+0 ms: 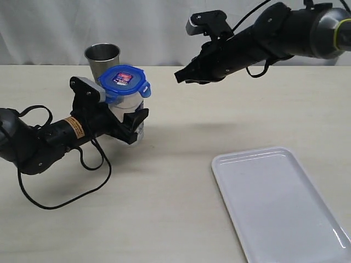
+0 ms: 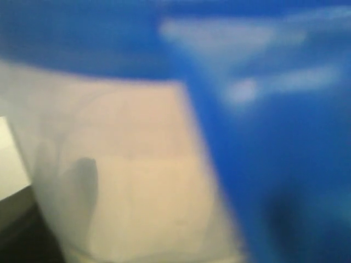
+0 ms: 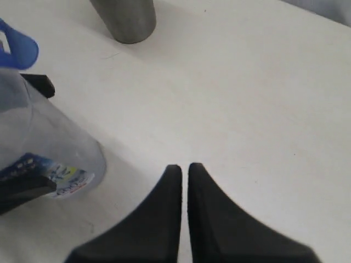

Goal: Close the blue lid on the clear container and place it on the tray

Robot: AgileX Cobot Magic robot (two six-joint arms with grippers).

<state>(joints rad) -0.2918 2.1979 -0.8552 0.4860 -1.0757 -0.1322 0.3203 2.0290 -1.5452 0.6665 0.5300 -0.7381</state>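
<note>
The clear container [image 1: 129, 105] stands at the left of the table, with the blue lid [image 1: 126, 79] sitting on its rim, sticker face up. My left gripper [image 1: 133, 124] is shut on the container's lower body from the left side. The left wrist view is a blur of blue lid [image 2: 274, 137] and translucent container wall [image 2: 126, 175]. My right gripper [image 1: 181, 76] hovers shut and empty above the table, to the right of the lid and apart from it. Its view shows the fingertips together [image 3: 184, 170], the container [image 3: 44, 148] and one lid tab [image 3: 19, 46]. The white tray [image 1: 279, 203] lies at the front right.
A grey steel cup [image 1: 102, 57] stands just behind the container and shows again as the cup [image 3: 126, 19] in the right wrist view. The left arm's cable [image 1: 66, 200] loops on the table in front of it.
</note>
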